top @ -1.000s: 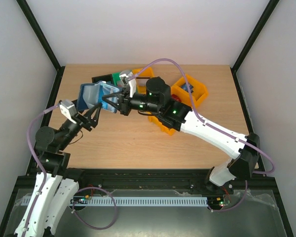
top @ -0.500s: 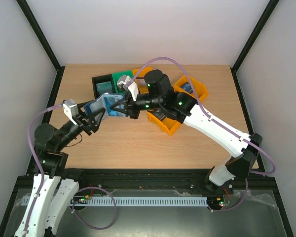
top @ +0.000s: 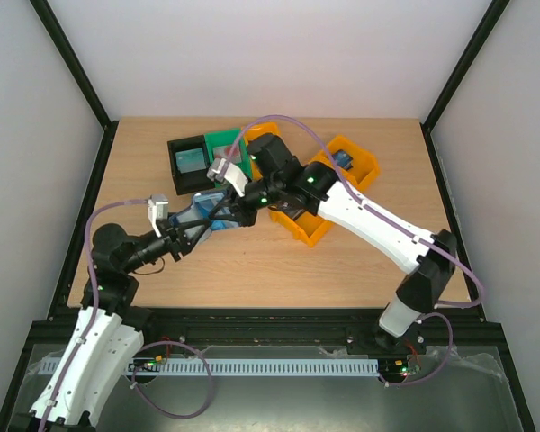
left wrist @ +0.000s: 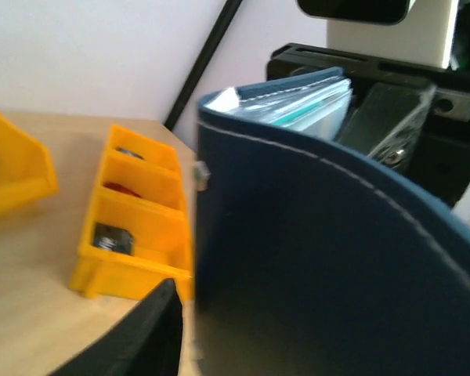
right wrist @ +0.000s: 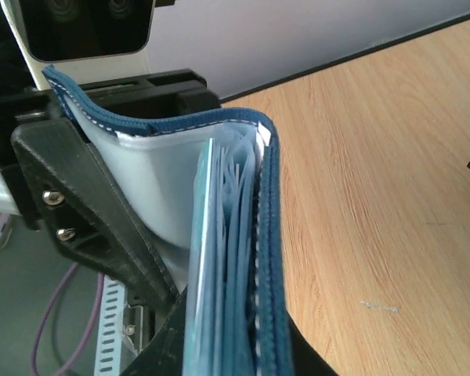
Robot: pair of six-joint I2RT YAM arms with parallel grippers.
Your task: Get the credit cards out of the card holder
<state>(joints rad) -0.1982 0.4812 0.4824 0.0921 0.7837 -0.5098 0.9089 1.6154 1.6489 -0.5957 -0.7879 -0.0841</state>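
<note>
Navy card holder (top: 204, 212), pinched by right gripper (top: 225, 214), has shifted nearer, folded narrower

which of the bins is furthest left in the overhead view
The black bin. It ends the row at the far side of the table, with the green bin right beside it and the orange bins further right.

Centre-left in the top view, the card holder (top: 207, 209) hangs over the tabletop (top: 252, 270) between left hand (top: 191, 234) and right hand (top: 225, 214), credit cards (right wrist: 219, 258) inside; bins (top: 191, 158) lie behind and right
</note>
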